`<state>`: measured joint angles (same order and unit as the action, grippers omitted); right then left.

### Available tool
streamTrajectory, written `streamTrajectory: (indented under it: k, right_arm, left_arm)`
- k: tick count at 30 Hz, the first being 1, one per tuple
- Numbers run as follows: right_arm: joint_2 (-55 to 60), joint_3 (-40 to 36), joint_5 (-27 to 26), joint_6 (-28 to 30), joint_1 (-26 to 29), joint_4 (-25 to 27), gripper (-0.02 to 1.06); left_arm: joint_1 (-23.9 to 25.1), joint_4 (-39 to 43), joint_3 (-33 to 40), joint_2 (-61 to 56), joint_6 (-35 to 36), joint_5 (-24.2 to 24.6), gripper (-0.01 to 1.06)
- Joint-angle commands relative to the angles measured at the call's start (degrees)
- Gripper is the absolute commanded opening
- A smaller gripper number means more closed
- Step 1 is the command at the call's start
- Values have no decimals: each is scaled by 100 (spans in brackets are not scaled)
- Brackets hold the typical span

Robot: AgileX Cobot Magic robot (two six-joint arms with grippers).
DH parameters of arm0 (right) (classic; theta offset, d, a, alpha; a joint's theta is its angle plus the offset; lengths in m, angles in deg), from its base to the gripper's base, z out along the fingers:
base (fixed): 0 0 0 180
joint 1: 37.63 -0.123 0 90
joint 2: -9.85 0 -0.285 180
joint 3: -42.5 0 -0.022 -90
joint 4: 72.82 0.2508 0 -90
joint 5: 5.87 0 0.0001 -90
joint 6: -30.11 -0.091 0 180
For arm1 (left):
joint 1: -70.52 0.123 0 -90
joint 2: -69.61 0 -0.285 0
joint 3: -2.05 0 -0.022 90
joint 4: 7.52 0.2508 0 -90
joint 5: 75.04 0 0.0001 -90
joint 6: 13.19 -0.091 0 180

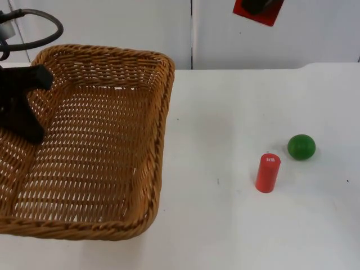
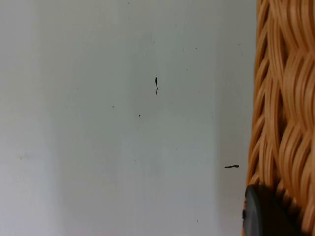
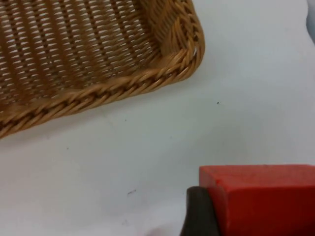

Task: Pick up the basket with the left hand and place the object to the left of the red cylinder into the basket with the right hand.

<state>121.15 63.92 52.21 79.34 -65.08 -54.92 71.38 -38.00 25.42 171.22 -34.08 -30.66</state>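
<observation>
One wicker basket (image 1: 112, 140) at the frame's left, one red cylinder (image 1: 268, 172) at lower right, one green ball (image 1: 301, 147) beside it, and one red block (image 3: 266, 196).

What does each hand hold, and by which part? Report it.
Left hand grips the basket by its left rim. Right hand holds a red block, a fingertip against its side.

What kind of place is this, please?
Probably a robot test bench in a lab: a bare white table against a grey partition wall, set with a wicker basket, a red cylinder and a green ball.
</observation>
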Motion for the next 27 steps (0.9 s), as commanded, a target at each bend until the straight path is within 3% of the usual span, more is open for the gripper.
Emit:
streamTrajectory:
  k: [1,18,23,27]
  right_arm:
    - [-90,46,125,-37,-41,1,0]
    - [-90,46,157,-519,-132,-148,0]
    - [-79,46,41,-561,-500,-297,0]
    - [-50,46,-520,-1080,-994,-675,0]
  left_arm:
    - [-9,-202,-17,-81,41,53,0]
    - [-9,-202,-17,-81,28,88,0]
    - [-9,-202,-17,-81,27,90,0]
    - [-9,-202,-17,-81,27,130,0]
